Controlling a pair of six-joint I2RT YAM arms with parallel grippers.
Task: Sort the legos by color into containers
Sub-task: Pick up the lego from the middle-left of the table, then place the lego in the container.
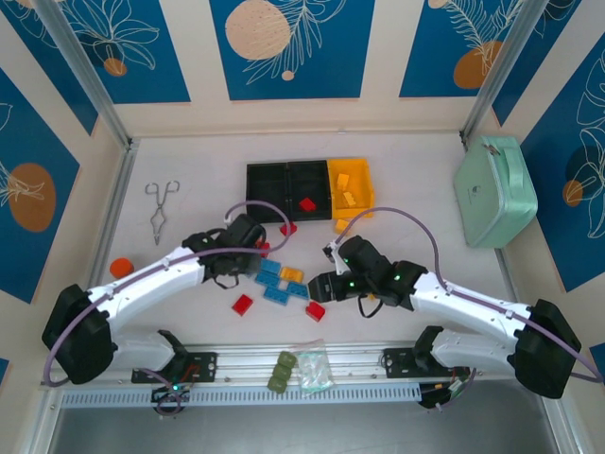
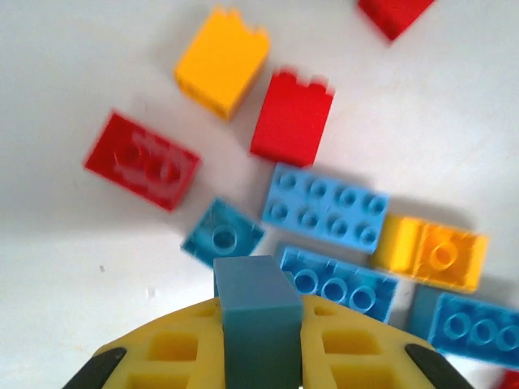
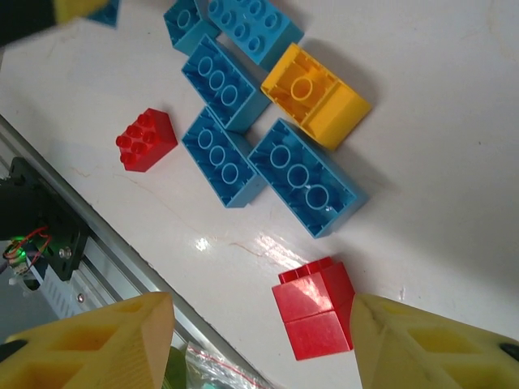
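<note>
Left gripper pinches a blue lego above the loose legos; right gripper stands spread over a red lego. Containers sit farther back on the white table, below blue leaf-patterned walls.

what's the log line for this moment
left gripper: shut on blue lego | right gripper: open over red lego | yellow bin: yellow legos inside

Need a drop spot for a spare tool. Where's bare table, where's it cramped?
Free: between the tongs and the black bins; between the yellow bin and the mint case. Crowded: the legos at centre, with the left gripper shut on a blue lego and the open right gripper beside them.
</note>
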